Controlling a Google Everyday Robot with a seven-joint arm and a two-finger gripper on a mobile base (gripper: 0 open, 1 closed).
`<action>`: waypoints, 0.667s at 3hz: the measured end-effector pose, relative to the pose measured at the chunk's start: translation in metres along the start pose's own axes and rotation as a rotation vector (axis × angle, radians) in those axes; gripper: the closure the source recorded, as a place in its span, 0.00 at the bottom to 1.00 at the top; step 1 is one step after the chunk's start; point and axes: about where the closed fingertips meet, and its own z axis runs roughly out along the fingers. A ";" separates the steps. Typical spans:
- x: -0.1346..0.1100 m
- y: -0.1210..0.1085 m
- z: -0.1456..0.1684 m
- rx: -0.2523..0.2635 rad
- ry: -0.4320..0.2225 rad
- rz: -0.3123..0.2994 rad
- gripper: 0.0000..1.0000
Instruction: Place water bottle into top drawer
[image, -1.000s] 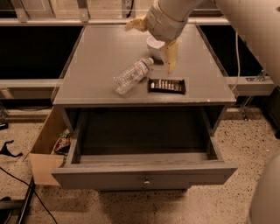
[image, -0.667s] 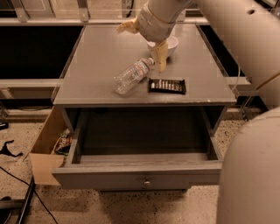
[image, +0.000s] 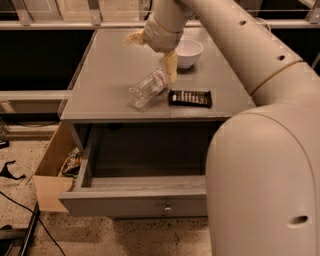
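The water bottle (image: 146, 89) lies on its side on the grey tabletop (image: 107, 75), with its cap end pointing toward the back right. My gripper (image: 152, 52) hovers just above and behind the bottle. It is open, with one tan finger (image: 171, 67) beside the bottle's neck and the other finger (image: 132, 37) spread to the back left. It holds nothing. The top drawer (image: 135, 204) is pulled out below the tabletop, and its inside looks dark. A small round knob (image: 167, 207) sits on the drawer's front panel.
A white bowl (image: 187, 51) stands behind the gripper at the back right. A dark flat snack bar (image: 190, 98) lies just right of the bottle. A brown cardboard box (image: 50, 172) sits on the floor left of the drawer. My arm (image: 265, 165) fills the right side.
The arm has swung left and closer to the camera, now covering the right side of the view. The gripper has shifted left toward the bottle. The bottle, bar and drawer have not moved.
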 end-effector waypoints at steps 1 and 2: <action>0.001 -0.004 0.016 -0.020 -0.007 -0.004 0.00; 0.002 0.002 0.030 -0.085 0.016 0.005 0.00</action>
